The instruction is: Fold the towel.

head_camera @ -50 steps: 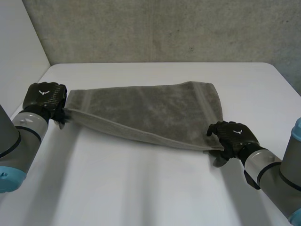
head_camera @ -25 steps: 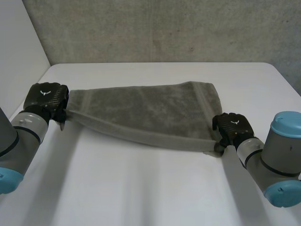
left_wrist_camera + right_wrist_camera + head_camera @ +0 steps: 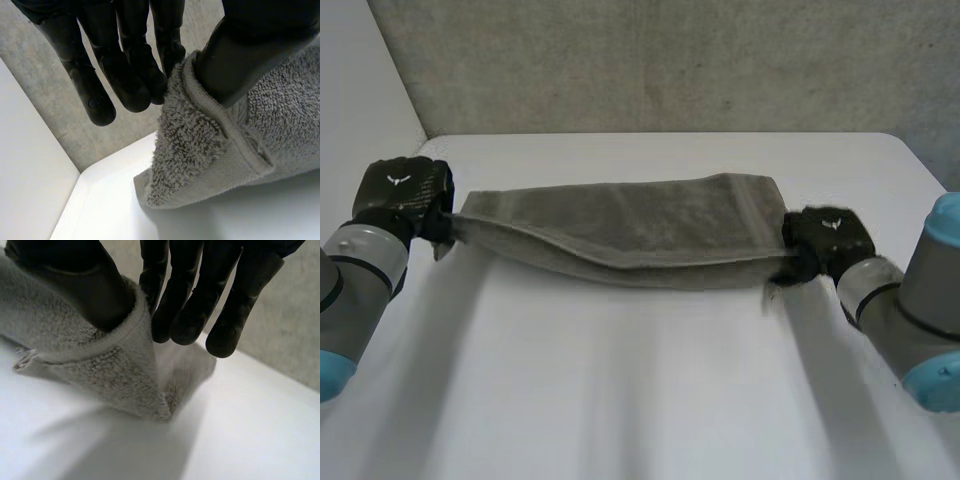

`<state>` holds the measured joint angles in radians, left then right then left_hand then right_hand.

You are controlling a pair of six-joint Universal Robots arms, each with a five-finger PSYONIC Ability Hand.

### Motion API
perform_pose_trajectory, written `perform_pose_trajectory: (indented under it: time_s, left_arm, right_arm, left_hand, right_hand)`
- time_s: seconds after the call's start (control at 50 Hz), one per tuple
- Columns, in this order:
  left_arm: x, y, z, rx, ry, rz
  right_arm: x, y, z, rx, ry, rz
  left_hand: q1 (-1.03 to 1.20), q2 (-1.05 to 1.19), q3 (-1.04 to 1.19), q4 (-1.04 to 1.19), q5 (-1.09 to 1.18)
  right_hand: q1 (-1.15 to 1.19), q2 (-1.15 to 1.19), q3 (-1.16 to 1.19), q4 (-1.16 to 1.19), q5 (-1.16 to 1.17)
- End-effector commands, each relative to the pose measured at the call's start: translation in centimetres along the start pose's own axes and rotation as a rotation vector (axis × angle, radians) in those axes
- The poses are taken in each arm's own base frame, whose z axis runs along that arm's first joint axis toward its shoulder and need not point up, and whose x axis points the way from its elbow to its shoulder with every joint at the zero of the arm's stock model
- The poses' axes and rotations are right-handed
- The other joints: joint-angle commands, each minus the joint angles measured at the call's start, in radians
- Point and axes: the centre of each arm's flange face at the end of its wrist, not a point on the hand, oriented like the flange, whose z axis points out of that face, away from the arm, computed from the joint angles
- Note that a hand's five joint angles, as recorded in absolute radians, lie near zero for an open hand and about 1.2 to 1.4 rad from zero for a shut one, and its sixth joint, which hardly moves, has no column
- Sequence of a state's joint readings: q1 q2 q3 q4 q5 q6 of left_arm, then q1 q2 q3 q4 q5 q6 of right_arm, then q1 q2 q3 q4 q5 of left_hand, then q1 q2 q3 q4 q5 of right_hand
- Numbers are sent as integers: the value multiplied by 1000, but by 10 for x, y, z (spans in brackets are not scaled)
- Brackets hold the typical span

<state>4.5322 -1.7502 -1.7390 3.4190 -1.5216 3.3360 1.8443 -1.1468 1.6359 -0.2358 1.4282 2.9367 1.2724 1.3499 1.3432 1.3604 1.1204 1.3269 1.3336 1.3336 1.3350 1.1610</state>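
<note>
A grey towel [image 3: 640, 228] hangs stretched between my two hands, its near edge lifted off the white table [image 3: 640, 400]. My left hand [image 3: 402, 195] is shut on the towel's left corner; in the left wrist view the thumb pinches the towel [image 3: 235, 145] against the fingers [image 3: 130, 75]. My right hand [image 3: 828, 240] is shut on the right corner; in the right wrist view the thumb presses the towel [image 3: 100, 365] against the fingers [image 3: 185, 305].
A grey wall [image 3: 670, 60] rises behind the table's far edge. A white panel [image 3: 360, 90] stands at the left side. The table's right edge lies just beyond my right arm [image 3: 910, 320].
My right hand has closed on the towel's right corner and lifted it away from me. The left hand has risen a little with its corner, and the towel's near edge is now off the table.
</note>
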Motion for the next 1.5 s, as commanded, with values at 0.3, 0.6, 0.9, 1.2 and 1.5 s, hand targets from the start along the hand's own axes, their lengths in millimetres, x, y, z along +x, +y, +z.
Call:
perform_pose_trajectory:
  time_s: [0.3, 0.6, 0.9, 1.2, 1.5]
  left_arm:
    - [-17, -32, -42, 48, -9, 8]
    - [-8, -22, -52, 29, 89, -2]
    - [-4, 18, 8, -96, 114, -12]
    - [-3, 48, 90, -121, 116, -16]
    - [-1, 69, 133, -112, 61, -4]
  right_arm:
    - [24, -83, -55, -226, -176, -426]
    - [29, -112, -72, -83, -146, -596]
    - [19, -47, 4, -182, -252, -845]
    - [19, -40, 90, 11, -154, -927]
    - [-1, 5, 148, 164, -201, -947]
  left_hand:
    - [124, 46, 53, 36, 101]
    - [124, 46, 53, 36, 101]
    - [124, 46, 53, 36, 101]
    - [124, 46, 53, 36, 101]
    - [124, 46, 53, 36, 101]
  right_hand:
    - [69, 63, 63, 61, 61]
    - [69, 63, 63, 61, 61]
    - [69, 63, 63, 61, 61]
    - [69, 63, 63, 61, 61]
    - [69, 63, 63, 61, 61]
